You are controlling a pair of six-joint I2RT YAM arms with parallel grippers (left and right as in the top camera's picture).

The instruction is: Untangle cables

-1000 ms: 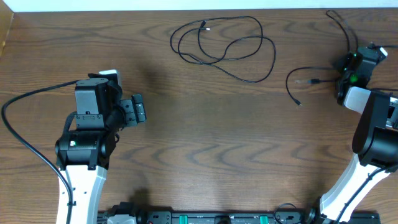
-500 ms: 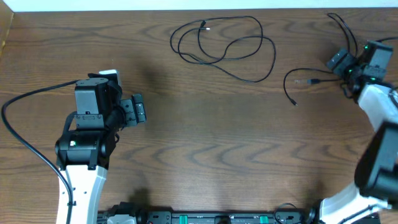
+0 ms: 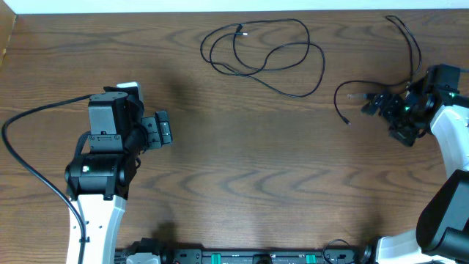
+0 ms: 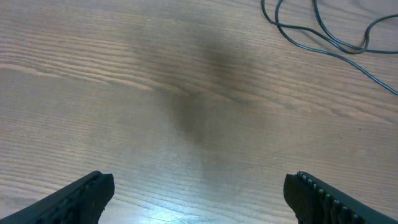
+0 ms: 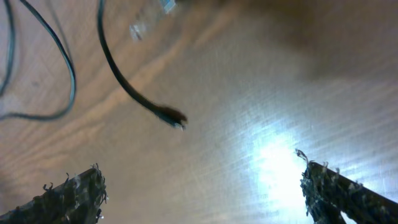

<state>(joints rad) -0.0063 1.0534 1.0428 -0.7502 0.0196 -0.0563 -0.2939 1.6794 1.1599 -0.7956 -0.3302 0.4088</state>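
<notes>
Nearest, at the front edge of the worktop, a dark rail runs btwn the feet of the two arms. Left arm rises on the left side, and its own thick black lead bows out to the left over the wood. The left pincer points to the right w/ jaws spread wide and nothing btwn them, just bare wood grain below. It sits well apart from both cables.

Right side: right arm comes up along the edge and bends inward, so the right pincer faces left. It is released too. The fingers stand far apart at either side of the wrist view and hold nothing. Ahead of it, not touching either finger, lies the black plug end of the right-hand cable. That cord curves away from the plug and arcs back toward the arm, where the pincer body hides part of it. It then runs on to the far right corner. A pale plug tip shows further ahead, blurred; can't tell which cord it belongs to.

Further back, centre-far, the looped cable lies flat in several loose overlapping loops, w/ one plug end inside the loops nr their far side. Bare wood separates it from the right-hand cable, so the two don't touch. Part of its loops shows at the top right of the left wrist view. Beyond, a white strip runs along the far edge.
</notes>
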